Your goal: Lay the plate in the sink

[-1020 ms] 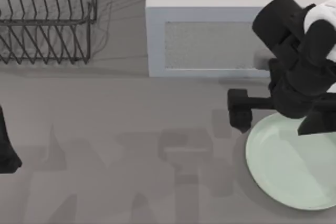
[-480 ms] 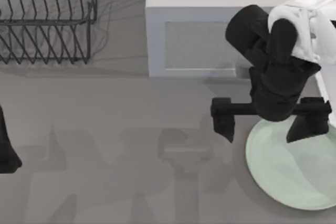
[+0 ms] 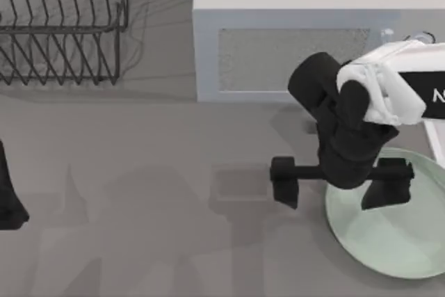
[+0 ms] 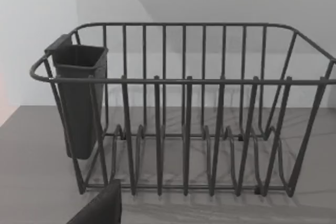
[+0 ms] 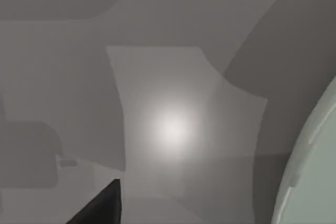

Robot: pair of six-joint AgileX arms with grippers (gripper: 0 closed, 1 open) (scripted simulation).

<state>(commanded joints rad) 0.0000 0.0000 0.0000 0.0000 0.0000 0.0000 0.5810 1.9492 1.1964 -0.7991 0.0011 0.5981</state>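
One plate (image 3: 396, 231) under open right end effector (image 3: 337, 184).

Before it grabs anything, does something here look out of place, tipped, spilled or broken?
Nothing stands out. The plate lies flat and whole on the counter, the dish rack stands upright, and the right tool straddles the plate's left rim, open.

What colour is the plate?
Pale mint green, plain and glossy. The plate shows best in the top view, under the right gripper.
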